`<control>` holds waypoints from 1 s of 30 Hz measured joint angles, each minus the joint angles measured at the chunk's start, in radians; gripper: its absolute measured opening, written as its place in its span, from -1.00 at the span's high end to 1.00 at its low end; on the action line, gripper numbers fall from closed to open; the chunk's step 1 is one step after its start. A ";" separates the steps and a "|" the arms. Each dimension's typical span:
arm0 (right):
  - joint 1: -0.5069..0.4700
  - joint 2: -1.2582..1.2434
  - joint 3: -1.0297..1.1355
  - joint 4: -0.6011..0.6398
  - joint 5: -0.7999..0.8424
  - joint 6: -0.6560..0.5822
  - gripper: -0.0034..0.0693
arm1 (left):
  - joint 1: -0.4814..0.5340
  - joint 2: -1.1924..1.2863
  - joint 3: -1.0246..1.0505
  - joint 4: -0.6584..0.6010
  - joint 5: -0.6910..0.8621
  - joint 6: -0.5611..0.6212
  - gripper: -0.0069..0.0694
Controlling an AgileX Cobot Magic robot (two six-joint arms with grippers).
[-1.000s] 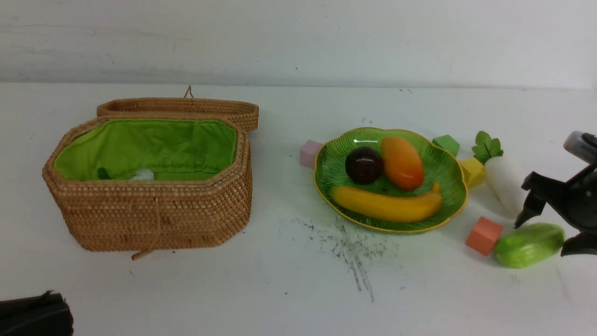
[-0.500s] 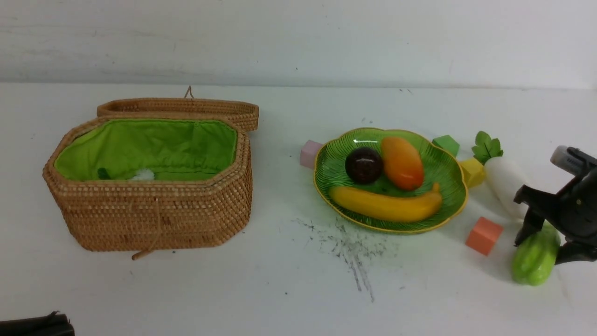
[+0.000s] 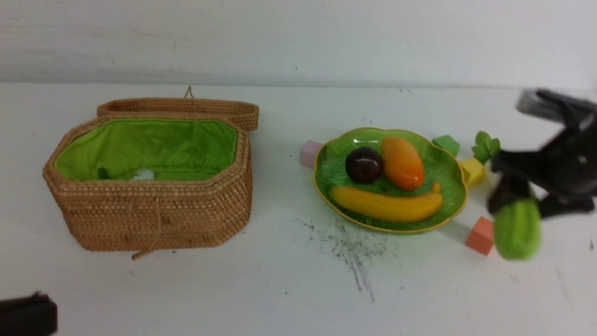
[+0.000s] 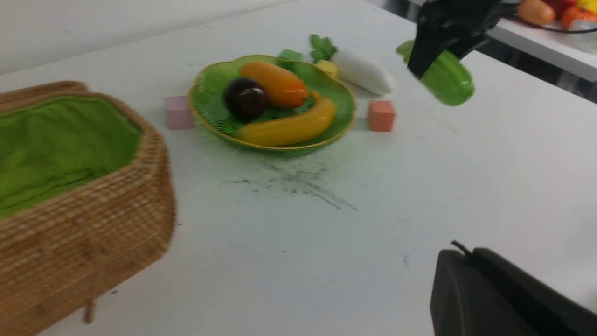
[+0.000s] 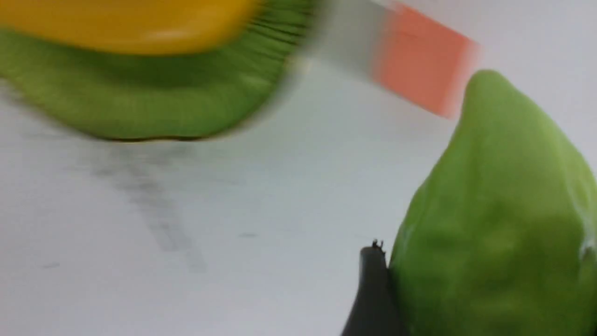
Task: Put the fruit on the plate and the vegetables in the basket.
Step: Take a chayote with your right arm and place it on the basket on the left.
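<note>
My right gripper [image 3: 517, 205] is shut on the light green cucumber [image 3: 517, 231], which hangs end-down above the table, right of the plate [image 3: 438, 168]. In the right wrist view one dark finger [image 5: 373, 289] presses against the cucumber [image 5: 503, 224]. The banana [image 3: 387, 205], mango [image 3: 402, 162] and mangosteen [image 3: 364, 164] lie on the plate. The white radish [image 4: 364, 72] lies on the table right of the plate, mostly hidden behind my right gripper in the front view. The open basket [image 3: 154, 214] stands at the left. My left gripper [image 4: 459, 252] is shut and empty, low at the near left.
Small cubes ring the plate: pink [image 3: 310, 154], green [image 3: 446, 143], yellow [image 3: 472, 171], and orange [image 3: 480, 235] just left of the hanging cucumber. The basket's lid [image 3: 186, 109] lies back behind it. Something white and dark green shows inside the basket [image 3: 140, 175].
The right gripper closed on the cucumber lying on the table, tipped it end-down, then raised it and shifted a little left. The left gripper barely moved.
</note>
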 joint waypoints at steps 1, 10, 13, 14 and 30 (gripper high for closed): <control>0.090 -0.007 -0.058 0.057 -0.074 -0.046 -0.38 | 0.000 0.000 0.000 0.086 0.006 -0.096 0.84; 0.489 0.247 -0.436 0.198 -0.510 -0.378 -0.38 | 0.000 0.000 -0.010 0.480 0.079 -0.521 0.84; 0.542 0.370 -0.539 0.199 -0.597 -0.447 -0.38 | 0.000 0.000 -0.010 0.486 0.084 -0.543 0.84; 0.563 0.450 -0.605 0.199 -0.632 -0.475 -0.38 | 0.000 0.000 -0.010 0.486 0.084 -0.547 0.84; 0.571 0.566 -0.800 0.120 -0.403 -0.491 -0.74 | 0.000 0.000 -0.011 0.461 0.092 -0.535 0.82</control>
